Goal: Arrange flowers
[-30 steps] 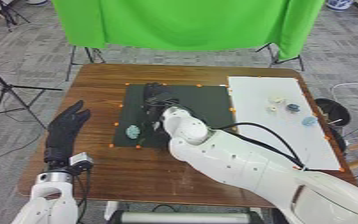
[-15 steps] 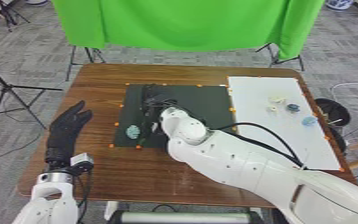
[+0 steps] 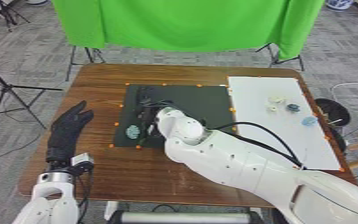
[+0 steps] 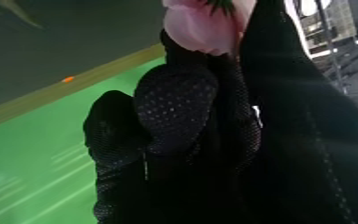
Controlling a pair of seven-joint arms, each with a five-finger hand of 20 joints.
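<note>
A brown wooden table [image 3: 104,180] forms the work surface, with a green cloth [image 3: 193,25] hanging beyond its far edge. A dark rectangular sheet [image 3: 206,102] lies in the middle, and a white rectangular sheet [image 3: 282,142] lies to its right. The right hand [image 3: 145,95] is over the left part of the dark sheet, its fingers and thumb closed narrowly on a pink flower with soft petals [image 4: 200,30], which shows at the fingertips in the right wrist view. The left hand [image 3: 67,125] hovers still and holds nothing, left of the dark sheet. One light blue ruffled flower [image 3: 133,131] lies on that sheet, near its lower left corner. The white sheet carries two cream flowers [image 3: 277,100], a dark grey-blue flower [image 3: 293,107] and a pale blue flower [image 3: 309,121]. If the dark sheet is where the arrangement goes, the job looks partly done: the pink flower probably still needs setting down there, and those on the white sheet may be left to bring over.
</note>
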